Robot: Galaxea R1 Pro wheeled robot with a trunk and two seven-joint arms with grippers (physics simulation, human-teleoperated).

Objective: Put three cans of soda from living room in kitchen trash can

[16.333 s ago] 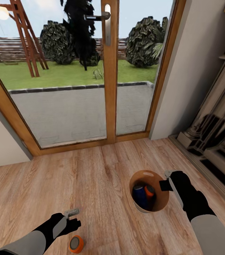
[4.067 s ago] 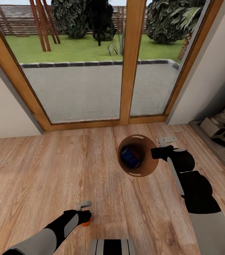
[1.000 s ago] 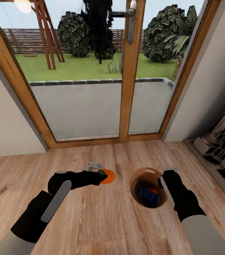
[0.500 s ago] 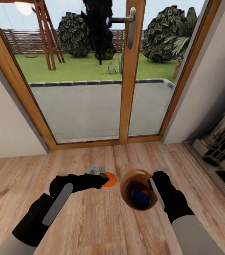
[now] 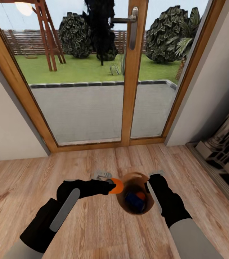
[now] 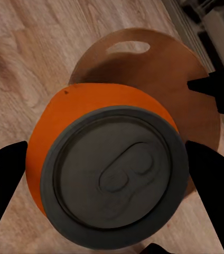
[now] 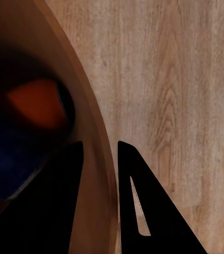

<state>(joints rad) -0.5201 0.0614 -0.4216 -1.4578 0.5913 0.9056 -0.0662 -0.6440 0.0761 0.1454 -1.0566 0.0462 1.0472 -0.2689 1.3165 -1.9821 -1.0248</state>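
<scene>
Orange can [image 5: 116, 185], smooth cylinder w/ dull grey recessed top [image 6: 115, 177], sits clamped between the left gripper [image 5: 110, 183] fingers, touching the bin [image 5: 143, 210] rim on its left side. Bin is round, coppery-brown inside, oval handle hole [image 6: 128, 47] near rim. Right gripper [image 7: 100, 174] jaws nearly closed, pinching the bin wall. Inside: blue can [image 5: 132, 200] and 2nd orange can [image 7: 35, 103], side by side. Floor [image 5: 93, 230]: light wood planks, visible grain. Ahead, wood-framed glass door [image 5: 130, 72] w/ metal handle, patio and lawn beyond.
</scene>
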